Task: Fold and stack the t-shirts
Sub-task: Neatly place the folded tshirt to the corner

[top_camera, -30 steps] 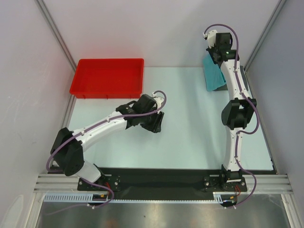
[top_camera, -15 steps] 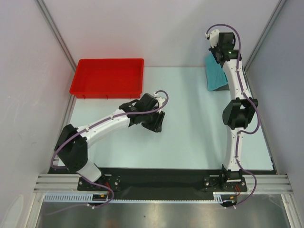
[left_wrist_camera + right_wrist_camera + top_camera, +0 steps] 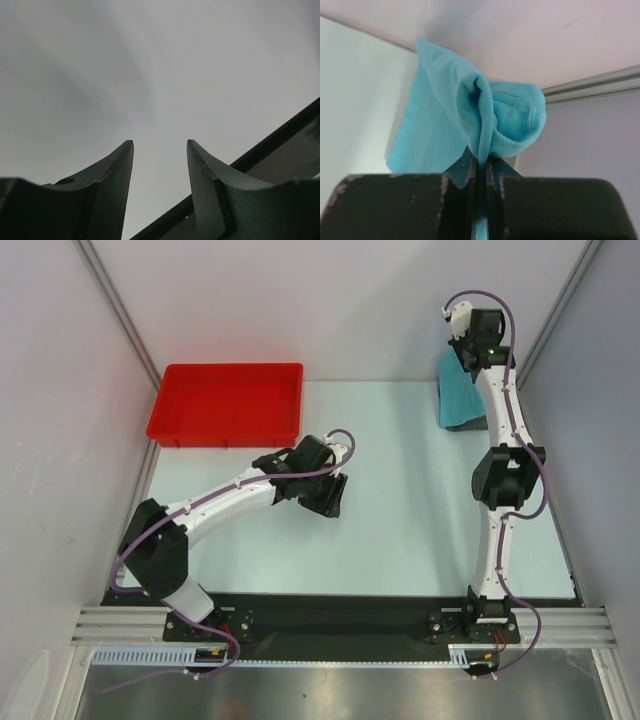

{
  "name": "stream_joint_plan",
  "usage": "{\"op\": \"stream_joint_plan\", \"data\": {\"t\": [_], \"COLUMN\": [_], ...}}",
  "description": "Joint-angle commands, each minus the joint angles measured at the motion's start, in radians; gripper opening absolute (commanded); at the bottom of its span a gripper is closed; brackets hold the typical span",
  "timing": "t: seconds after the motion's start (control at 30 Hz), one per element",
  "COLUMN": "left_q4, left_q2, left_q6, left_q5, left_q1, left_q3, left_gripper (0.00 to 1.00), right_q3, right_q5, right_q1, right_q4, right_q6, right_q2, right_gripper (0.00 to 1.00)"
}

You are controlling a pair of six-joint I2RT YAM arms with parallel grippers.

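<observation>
The turquoise t-shirt point(image 3: 455, 392) hangs bunched at the far right corner of the table, its lower part resting on the surface. My right gripper point(image 3: 466, 356) is shut on a fold of its upper edge. In the right wrist view the cloth point(image 3: 445, 125) bulges out above the closed right gripper point(image 3: 480, 161). A dark strip point(image 3: 466, 424) shows under the shirt's near edge; I cannot tell whether it is the grey t-shirt. My left gripper point(image 3: 331, 502) hovers over the middle of the table, open; the left wrist view shows the left gripper point(image 3: 160, 143) holding nothing.
A red plastic tray point(image 3: 228, 403) sits at the far left of the table. White walls close in the back and both sides, and the right arm reaches close to the right wall. A black strip point(image 3: 340, 615) runs along the near edge by the arm bases.
The right arm has carried the turquoise shirt's held edge a little to the right. The left arm has barely shifted.
</observation>
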Motion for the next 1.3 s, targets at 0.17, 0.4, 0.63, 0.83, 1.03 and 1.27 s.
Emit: {"op": "stream_joint_plan", "data": {"t": [0.17,0.4,0.63,0.83,1.03,1.27], "left_q4": [-0.002,-0.013,-0.022,-0.027,-0.039,-0.061], "left_q2": [0.011,0.022,0.038,0.058,0.081,0.111], "left_q6": [0.012,0.015,0.018,0.022,0.029,0.032], "left_q5": [0.019,0.017,0.014,0.014,0.014,0.005], "left_q1": [0.008,0.01,0.011,0.015,0.018,0.019], "left_q3": [0.032,0.038,0.046,0.055,0.07,0.096], "left_gripper": [0.52,0.52,0.52,0.52,0.52,0.51], "right_q3": [0.056,0.056,0.054,0.051,0.051,0.048], "right_q5": [-0.035,-0.05,-0.074,-0.084,-0.094,-0.093], "right_q1": [-0.035,-0.058,-0.08,-0.092,-0.106,-0.121], "right_q4": [0.1,0.14,0.189,0.244,0.295,0.318], "right_q6": [-0.025,-0.038,-0.058,-0.075,-0.087,-0.087], "right_q2": [0.047,0.07,0.104,0.135,0.167,0.202], "right_gripper": [0.0,0.0,0.0,0.0,0.0,0.0]}}
